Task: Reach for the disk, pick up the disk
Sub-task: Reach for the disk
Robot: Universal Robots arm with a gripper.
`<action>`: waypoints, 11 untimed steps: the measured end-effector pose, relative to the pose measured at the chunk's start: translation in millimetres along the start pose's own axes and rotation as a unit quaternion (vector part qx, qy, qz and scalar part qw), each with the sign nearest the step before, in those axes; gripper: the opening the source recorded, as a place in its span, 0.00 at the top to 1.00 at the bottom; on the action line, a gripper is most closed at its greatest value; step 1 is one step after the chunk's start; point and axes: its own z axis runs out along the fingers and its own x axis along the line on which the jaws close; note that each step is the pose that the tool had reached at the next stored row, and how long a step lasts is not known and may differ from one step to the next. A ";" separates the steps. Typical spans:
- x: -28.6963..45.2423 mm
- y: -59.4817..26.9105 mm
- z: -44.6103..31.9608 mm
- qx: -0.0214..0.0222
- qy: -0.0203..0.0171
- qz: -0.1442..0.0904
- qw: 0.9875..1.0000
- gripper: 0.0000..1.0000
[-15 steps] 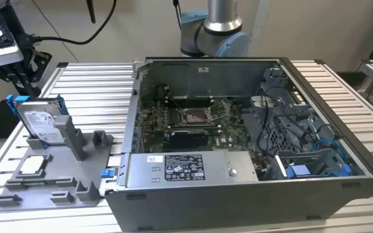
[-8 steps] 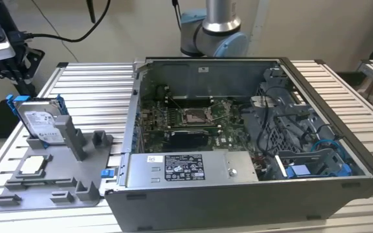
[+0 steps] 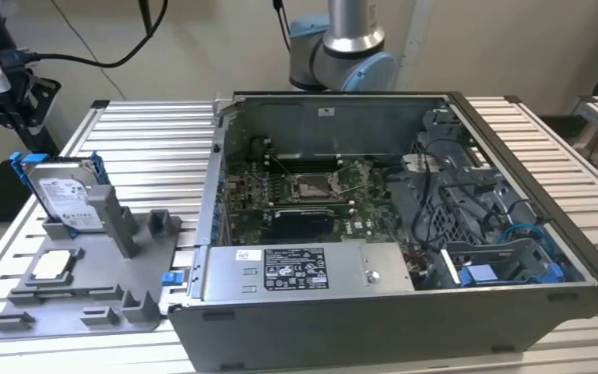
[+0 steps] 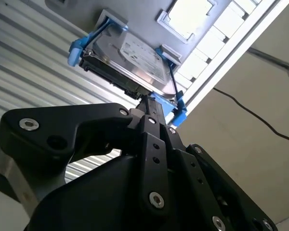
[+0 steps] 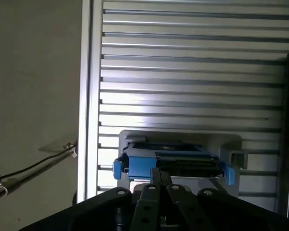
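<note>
1. The disk [image 3: 65,195] is standing tilted on its edge in a slot of the gray fixture [image 3: 81,308], with its white label facing outward and a blue bracket [image 3: 21,165] framing it.
2. The fixture is lying on the slatted metal table [image 3: 143,128], to the exterior view's left of the open computer case [image 3: 382,331]. A small square chip [image 3: 52,265] is sitting on the fixture, apart from the disk.
3. In the second wrist view the gripper [image 4: 148,102] is pointing toward the disk's edge. Its black fingers [image 4: 156,125] are lying together with nothing clamped between them.
4. In the first wrist view the fingertips are lining up with the middle of the disk — whether they are touching it I cannot tell.
</note>
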 end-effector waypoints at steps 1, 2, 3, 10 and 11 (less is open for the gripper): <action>1.0 0.0 0.0 0.000 0.000 0.000 1.000 1.00; 1.6 0.0 0.1 0.000 0.000 0.000 1.000 1.00; 2.0 -0.1 0.1 0.000 0.000 0.000 1.000 1.00; 8.9 -2.3 0.6 0.000 0.000 0.000 1.000 1.00; 9.7 -2.5 0.7 0.000 0.000 0.000 1.000 1.00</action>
